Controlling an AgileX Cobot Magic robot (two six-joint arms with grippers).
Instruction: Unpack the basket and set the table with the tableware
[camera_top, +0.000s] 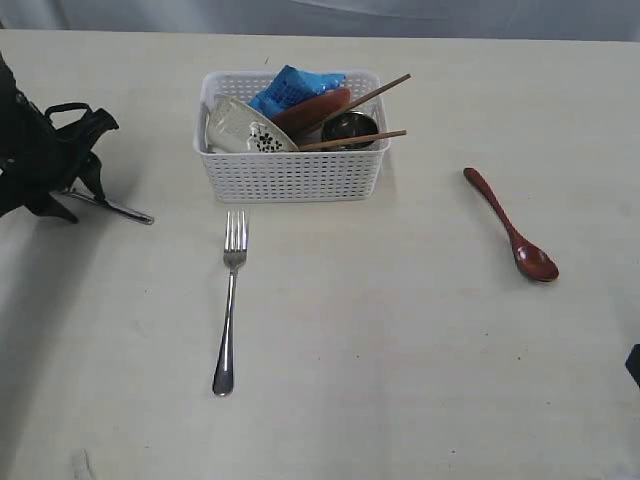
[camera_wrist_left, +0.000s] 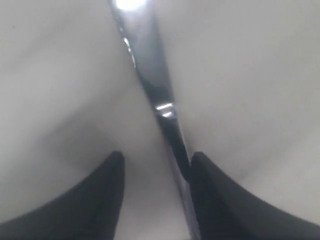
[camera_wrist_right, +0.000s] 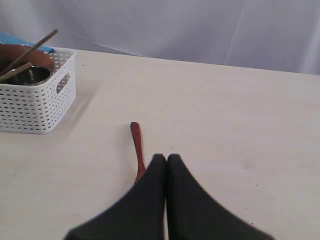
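Left pincer (camera_wrist_left: 157, 157) at far left straddles the knife (camera_top: 120, 211), spread open, closing to pick it up from the table (camera_top: 400, 380), while the right pincer (camera_wrist_right: 167, 157) sits closed and empty near the spoon (camera_top: 505, 222), basket (camera_top: 290, 175) upper centre part-full.

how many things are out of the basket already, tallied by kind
steel fork: 1
steel knife: 1
dark red wooden spoon: 1
total outside the white lattice plastic basket: 3
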